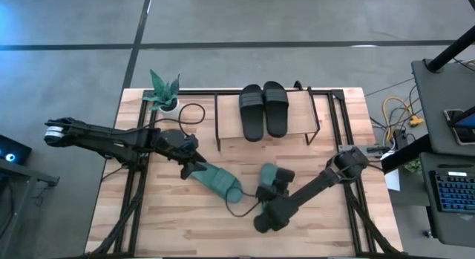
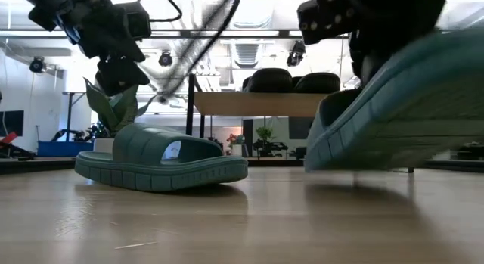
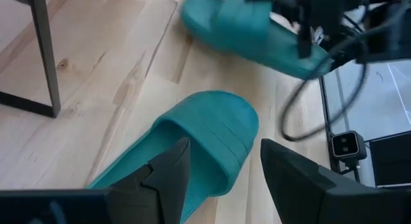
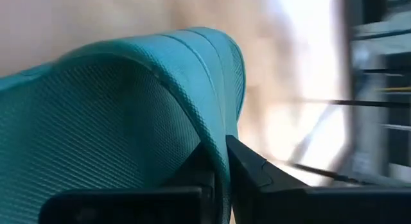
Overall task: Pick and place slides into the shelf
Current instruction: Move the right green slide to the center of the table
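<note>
Two teal slides are on the table in front of the shelf [image 1: 300,114]. One slide [image 1: 219,180] lies flat on its sole. My left gripper [image 1: 194,168] hovers open over its heel end, and its fingers [image 3: 172,174] stand on either side without touching. My right gripper [image 1: 269,191] is shut on the other teal slide [image 1: 273,174], which is tilted up [image 2: 401,105]. Two black slides [image 1: 263,110] rest side by side on their soles on the shelf's top board [image 2: 257,104]. My right gripper pinches the teal slide's strap edge between its two fingers, beside the textured footbed. The slide sits tilted in the hold, one end raised and the other low [image 2: 318,154] near the table. I cannot tell whether the low end touches the wood.
A small potted plant [image 1: 163,92] stands at the table's far left corner, beside the shelf. Black cables [image 1: 249,208] loop over the wood between the two arms. Bare tabletop [image 1: 185,229] lies toward the near edge. A desk with a keyboard [image 1: 453,192] stands off to the right.
</note>
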Action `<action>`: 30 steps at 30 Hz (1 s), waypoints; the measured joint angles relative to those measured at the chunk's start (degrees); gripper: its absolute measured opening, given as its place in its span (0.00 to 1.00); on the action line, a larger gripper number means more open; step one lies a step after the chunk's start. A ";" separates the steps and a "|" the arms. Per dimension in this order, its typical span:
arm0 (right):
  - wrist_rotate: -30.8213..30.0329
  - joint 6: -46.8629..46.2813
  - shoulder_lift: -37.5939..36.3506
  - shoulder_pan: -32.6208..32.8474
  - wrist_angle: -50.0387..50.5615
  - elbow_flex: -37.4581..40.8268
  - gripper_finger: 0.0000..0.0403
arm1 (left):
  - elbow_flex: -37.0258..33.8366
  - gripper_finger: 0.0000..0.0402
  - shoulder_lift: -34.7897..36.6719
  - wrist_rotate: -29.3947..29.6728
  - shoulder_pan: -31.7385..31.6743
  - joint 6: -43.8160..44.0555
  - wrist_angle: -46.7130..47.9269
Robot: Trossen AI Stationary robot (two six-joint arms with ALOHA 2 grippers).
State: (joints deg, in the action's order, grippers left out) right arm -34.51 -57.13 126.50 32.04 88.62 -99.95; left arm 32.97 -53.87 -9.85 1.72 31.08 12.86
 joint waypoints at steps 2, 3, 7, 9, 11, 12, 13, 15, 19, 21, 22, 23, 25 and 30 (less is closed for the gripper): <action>-2.94 -0.66 -0.04 -0.94 1.79 0.78 0.04 | 0.00 0.44 0.00 0.00 0.00 0.02 -0.50; -4.08 0.22 -0.43 -1.43 1.04 1.71 0.04 | 0.00 0.44 0.00 0.00 0.00 0.06 -0.47; -5.64 2.42 -0.75 -3.86 1.30 5.15 0.04 | 0.00 0.44 0.00 0.00 0.00 0.10 -0.42; -6.03 2.93 -0.76 -5.08 1.14 7.31 0.03 | 0.00 0.44 0.00 0.00 0.00 0.12 -0.43; -6.45 3.00 -0.76 -6.08 1.22 9.59 0.03 | 0.00 0.44 0.00 0.00 0.00 0.16 -0.42; -6.72 2.99 -0.76 -6.42 1.27 10.60 0.04 | 0.00 0.44 0.00 0.00 -0.01 0.17 -0.43; -7.20 2.93 -0.76 -6.70 1.23 11.41 0.04 | 0.00 0.44 0.00 0.00 0.00 0.30 -0.43; -7.60 2.81 -0.76 -6.97 1.15 12.71 0.05 | 0.08 0.44 0.00 0.00 0.00 1.51 -0.41; -7.57 0.28 -0.76 -7.09 0.70 13.50 0.09 | 0.13 0.44 0.00 0.02 0.00 1.68 -0.41; -7.51 -1.35 -0.79 -7.06 0.66 13.50 0.11 | 0.13 0.44 0.00 0.02 0.00 1.74 -0.41; -7.34 -2.25 -0.79 -7.06 0.58 13.50 0.13 | 0.13 0.44 0.00 0.02 0.00 1.74 -0.41; -7.14 -3.02 -0.79 -6.96 0.50 13.50 0.14 | 0.13 0.44 0.00 0.02 -0.02 1.74 -0.41; -6.78 -4.26 -0.79 -6.74 0.44 13.50 0.17 | 0.13 0.44 0.00 0.02 -0.01 1.76 -0.41; -6.02 -5.48 -0.81 -5.82 0.48 13.45 0.25 | 0.13 0.44 0.00 0.02 -0.01 2.60 -0.41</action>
State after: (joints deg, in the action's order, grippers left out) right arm -40.53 -62.61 125.69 26.22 89.10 -86.50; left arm 33.10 -53.87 -9.83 1.71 33.68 12.45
